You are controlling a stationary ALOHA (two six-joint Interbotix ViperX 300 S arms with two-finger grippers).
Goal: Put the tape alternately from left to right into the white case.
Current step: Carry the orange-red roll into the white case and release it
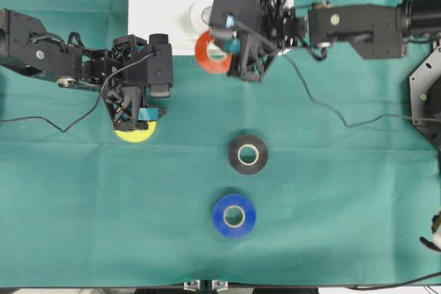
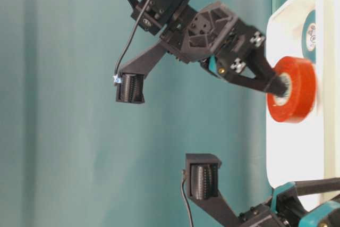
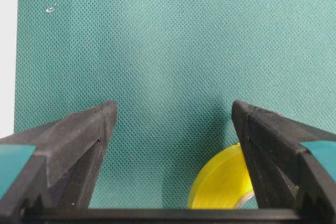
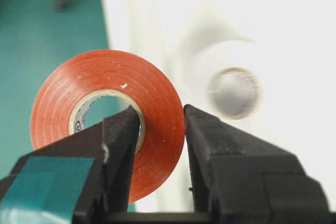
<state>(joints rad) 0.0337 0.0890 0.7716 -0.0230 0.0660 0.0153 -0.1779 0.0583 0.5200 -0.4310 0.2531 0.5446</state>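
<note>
My right gripper [image 1: 219,45] is shut on the orange-red tape [image 1: 209,58], one finger inside its core and the other outside [image 4: 161,124]. It holds the roll [image 4: 107,114] in the air at the near rim of the white case [image 1: 162,5]. A white roll [image 1: 200,15] lies in the case, and a teal roll [image 2: 309,35] shows there too. My left gripper [image 1: 135,116] stands open over the yellow tape [image 1: 136,133]. The yellow roll [image 3: 223,184] lies by the inside of the right finger. Black tape [image 1: 248,154] and blue tape [image 1: 234,215] lie on the cloth.
A green cloth [image 1: 344,204] covers the table. A black cable [image 1: 331,111] trails across it from the right arm, and another [image 1: 41,122] from the left arm. A black fixture [image 1: 427,94] stands at the right edge.
</note>
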